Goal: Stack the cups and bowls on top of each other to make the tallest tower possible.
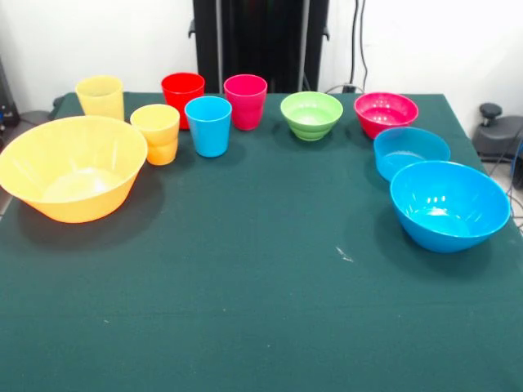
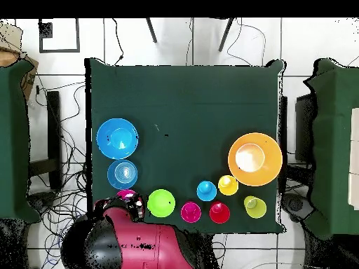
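All cups and bowls stand upright and apart on the green table; no tower shows. On the left are the large orange bowl (image 1: 72, 167) (image 2: 255, 157), yellow cup (image 1: 100, 96), orange cup (image 1: 155, 133), red cup (image 1: 182, 98), light blue cup (image 1: 208, 125) and pink cup (image 1: 245, 100). On the right are the green bowl (image 1: 311, 114), magenta bowl (image 1: 386, 113), small blue bowl (image 1: 411, 151) and large blue bowl (image 1: 449, 204) (image 2: 117, 138). The gripper shows only in the overhead view, by the magenta bowl.
The robot's black pedestal (image 1: 260, 41) stands behind the table's far edge. In the overhead view the red and black arm body (image 2: 133, 242) is drawn back off the table, partly over the magenta bowl (image 2: 126, 194). Cables lie on the floor around the table (image 2: 189, 91).
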Robot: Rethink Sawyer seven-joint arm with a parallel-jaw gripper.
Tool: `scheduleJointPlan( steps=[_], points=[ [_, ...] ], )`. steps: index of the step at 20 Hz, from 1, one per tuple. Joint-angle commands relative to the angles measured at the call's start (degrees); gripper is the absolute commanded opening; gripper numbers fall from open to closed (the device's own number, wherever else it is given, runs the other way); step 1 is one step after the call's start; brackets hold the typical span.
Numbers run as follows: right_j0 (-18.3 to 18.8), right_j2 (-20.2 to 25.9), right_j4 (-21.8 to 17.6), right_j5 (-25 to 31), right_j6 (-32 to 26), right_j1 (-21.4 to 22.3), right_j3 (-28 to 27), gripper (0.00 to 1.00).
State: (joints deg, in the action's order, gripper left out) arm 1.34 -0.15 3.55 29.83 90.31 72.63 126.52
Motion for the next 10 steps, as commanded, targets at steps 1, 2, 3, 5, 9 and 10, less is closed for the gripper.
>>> scheduleJointPlan(
  steps=[1, 2, 3, 5, 9, 10],
  points=[
    [0.6, 0.6, -1.6, -4.9, 9.7, -5.6, 3.1, 1.00],
    [0.6, 0.3, -2.1, -5.3, 10.0, -6.6, 2.5, 1.00],
    [0.8, 0.3, -2.5, -5.8, 10.0, -7.6, 1.9, 1.00],
    [1.0, 0.4, -2.9, -6.9, 10.0, -9.5, 0.8, 1.00],
    [0.7, -0.5, -3.9, -9.3, 10.7, -14.1, -2.1, 1.00],
    [0.5, -0.8, -3.9, -9.8, 10.9, -15.1, -2.8, 1.00]
  ],
)
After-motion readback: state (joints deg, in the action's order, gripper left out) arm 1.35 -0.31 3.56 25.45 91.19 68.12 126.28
